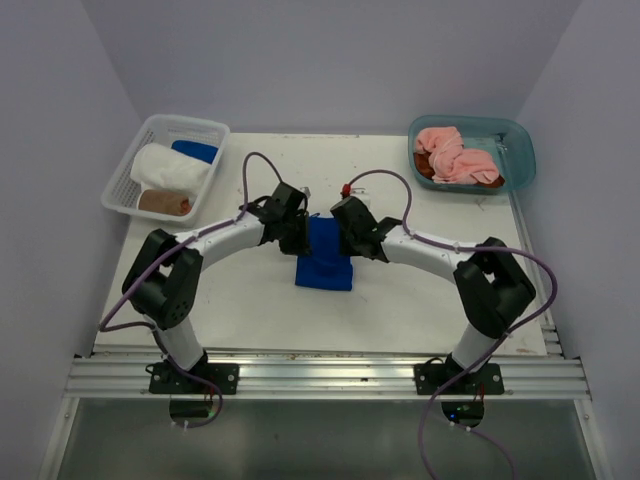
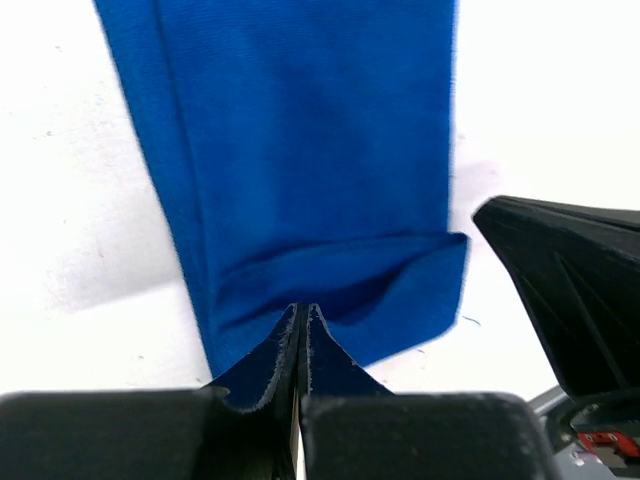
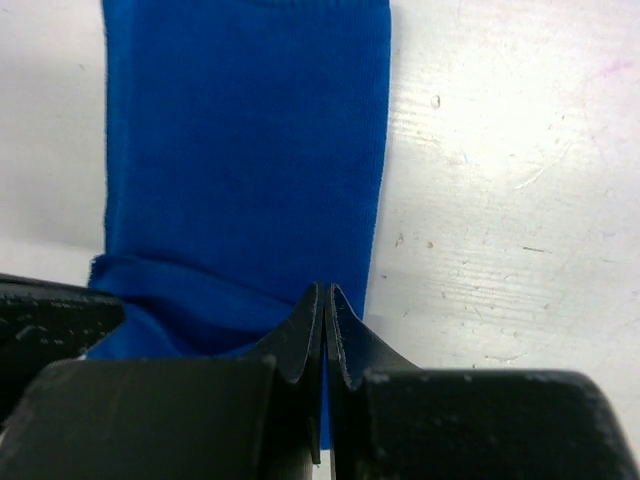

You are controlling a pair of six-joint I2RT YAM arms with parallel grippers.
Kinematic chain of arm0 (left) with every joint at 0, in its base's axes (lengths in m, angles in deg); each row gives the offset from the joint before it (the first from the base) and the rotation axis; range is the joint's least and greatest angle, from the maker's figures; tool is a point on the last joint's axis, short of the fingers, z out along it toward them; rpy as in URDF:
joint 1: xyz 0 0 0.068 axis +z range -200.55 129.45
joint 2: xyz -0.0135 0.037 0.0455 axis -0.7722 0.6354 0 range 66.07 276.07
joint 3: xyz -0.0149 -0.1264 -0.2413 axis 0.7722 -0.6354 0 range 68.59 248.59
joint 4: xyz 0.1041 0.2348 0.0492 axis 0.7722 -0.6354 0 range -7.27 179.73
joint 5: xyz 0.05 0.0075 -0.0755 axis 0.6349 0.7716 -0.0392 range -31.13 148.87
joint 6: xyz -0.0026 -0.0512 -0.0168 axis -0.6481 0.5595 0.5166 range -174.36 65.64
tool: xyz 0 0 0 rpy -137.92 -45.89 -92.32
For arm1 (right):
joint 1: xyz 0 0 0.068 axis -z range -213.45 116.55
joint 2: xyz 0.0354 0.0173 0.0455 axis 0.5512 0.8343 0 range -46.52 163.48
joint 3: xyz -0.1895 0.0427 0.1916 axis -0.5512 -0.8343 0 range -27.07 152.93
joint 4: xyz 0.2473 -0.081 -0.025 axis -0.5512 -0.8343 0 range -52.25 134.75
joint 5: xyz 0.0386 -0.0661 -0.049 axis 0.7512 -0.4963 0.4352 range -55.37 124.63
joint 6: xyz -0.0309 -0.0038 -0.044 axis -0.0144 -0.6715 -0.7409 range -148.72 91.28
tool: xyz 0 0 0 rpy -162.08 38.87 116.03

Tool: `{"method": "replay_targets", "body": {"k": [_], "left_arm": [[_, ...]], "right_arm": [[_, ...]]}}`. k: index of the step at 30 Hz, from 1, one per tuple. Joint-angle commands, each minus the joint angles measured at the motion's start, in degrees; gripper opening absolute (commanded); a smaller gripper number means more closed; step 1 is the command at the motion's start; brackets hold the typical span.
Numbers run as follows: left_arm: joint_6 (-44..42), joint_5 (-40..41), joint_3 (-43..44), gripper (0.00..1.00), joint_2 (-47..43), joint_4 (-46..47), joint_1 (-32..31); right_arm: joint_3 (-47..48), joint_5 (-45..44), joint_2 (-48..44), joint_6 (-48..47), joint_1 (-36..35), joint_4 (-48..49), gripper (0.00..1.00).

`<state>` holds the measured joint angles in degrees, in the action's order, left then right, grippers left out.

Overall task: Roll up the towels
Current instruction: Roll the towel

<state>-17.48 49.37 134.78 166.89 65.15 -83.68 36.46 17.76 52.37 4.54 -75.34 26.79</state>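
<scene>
Towel in work: blue towel (image 1: 326, 265) lies at mid-table (image 1: 260, 310), folded to a narrow strip running from far edge toward near edge. Its near end is turned over on itself in a low fold; the rest lies flat on the top.
L gripper: left gripper (image 2: 302, 320) is clenched, tips pressed tight together at the left part of that folded end. Tips touch the cloth, but can't tell if any cloth is nipped btwn them.
R gripper: right gripper (image 3: 325, 300) is clenched at the right part of the same end. A sliver of blue shows btwn its fingers, so it is grasping the blue towel.
Grippers vs each other: side by side and close, both over the towel's near end.
Basket: white mesh basket (image 1: 125, 190) sits at the far-left corner. It holds a rolled white towel (image 1: 165, 165), a brown towel (image 1: 165, 203) roll on the near side, and a 2nd blue towel (image 1: 195, 150) on the far side.
Tub: teal tub (image 1: 520, 150) sits at the far-right corner. It holds pink towels (image 1: 455, 155) in a loose heap, w/ bits of brown cloth (image 1: 428, 172) showing under them.
</scene>
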Motion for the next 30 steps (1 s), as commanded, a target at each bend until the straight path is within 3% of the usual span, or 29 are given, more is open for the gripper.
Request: {"method": "replay_targets", "body": {"k": [1,15,24,30], "left_arm": [[0.8,-0.6,-0.2,0.01,-4.8,-0.3,-1.5],[4.2,-0.3,-8.8,0.0,-2.0,4.1,-1.2],[2.1,4.1,-5.6,0.0,-1.1,1.3,-0.8],[-0.2,5.9,-0.2,0.0,1.4,-1.4,-0.4]], "right_arm": [[1.9,-0.9,-2.9,-1.9,0.1,-0.2,0.0],[13.5,6.1,14.5,-4.6,4.1,-3.1,0.0],[-4.7,10.2,2.0,0.2,3.4,1.6,0.0],[-12.8,11.5,-6.7,5.7,-1.4,2.6,0.0]]}}
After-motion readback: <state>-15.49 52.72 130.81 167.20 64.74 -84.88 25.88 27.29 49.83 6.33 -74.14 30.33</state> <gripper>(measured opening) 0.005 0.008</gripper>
